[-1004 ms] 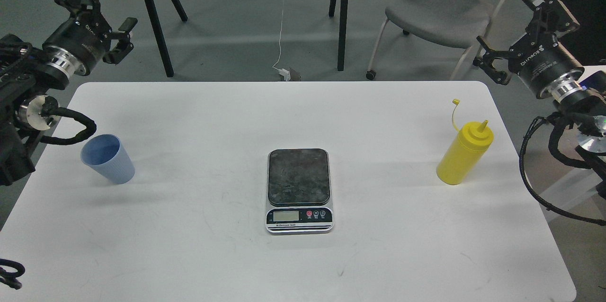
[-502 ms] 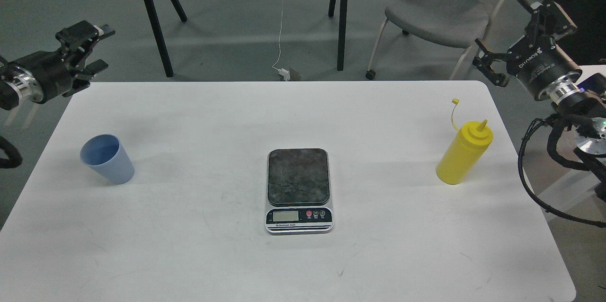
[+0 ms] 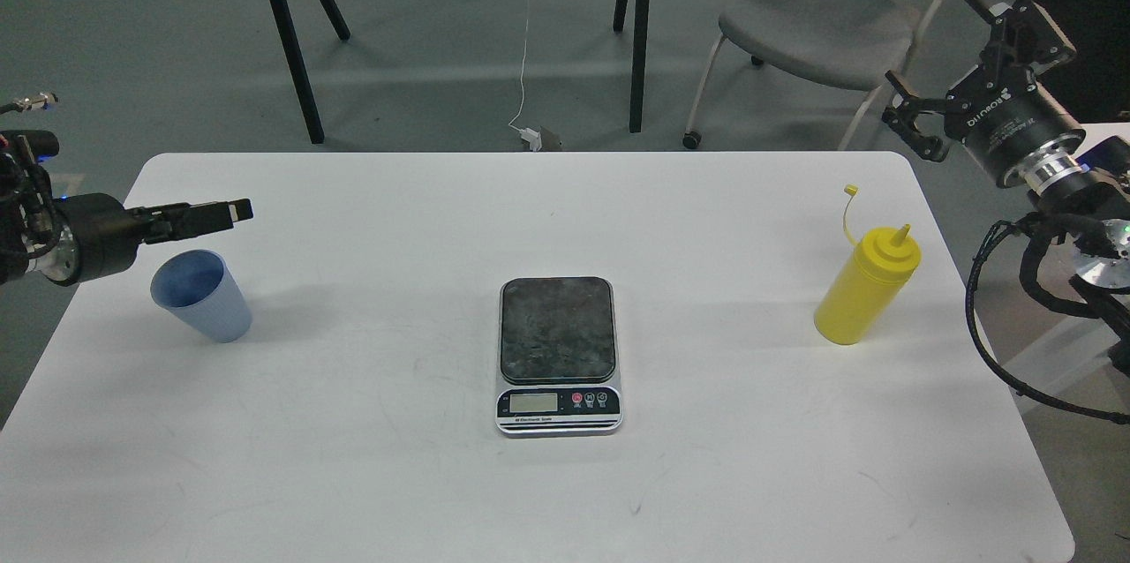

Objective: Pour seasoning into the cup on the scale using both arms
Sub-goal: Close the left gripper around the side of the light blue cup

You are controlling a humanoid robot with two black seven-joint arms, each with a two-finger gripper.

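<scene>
Here, our seasoning bottle (image 3: 863, 289) stands upright near the right edge of the white tabletop (image 3: 371, 475); it is smooth yellow plastic with a cone nozzle aimed up, and its small cap sits on a thin strap that rises to the left of the nozzle. At mid-tabletop lies the flat rectangular scale (image 3: 558, 356), with a dark, worn plate, a silver-white rim, and its LCD and buttons on the edge nearest us. Its long axis runs away from us. Well to the left stands the cup (image 3: 201, 295), a ribbed light blue tumbler tapering toward its base, mouth up.

Our left end effector (image 3: 207, 217) hangs just above and behind the cup, pointing right; we see it side-on and cannot tell its opening. Our right end effector (image 3: 958, 64) is held off the tabletop, beyond the bottle, with fingers spread wide and nothing between them.

Behind the tabletop we see a grey chair (image 3: 817, 25) and black table legs (image 3: 291, 42).
</scene>
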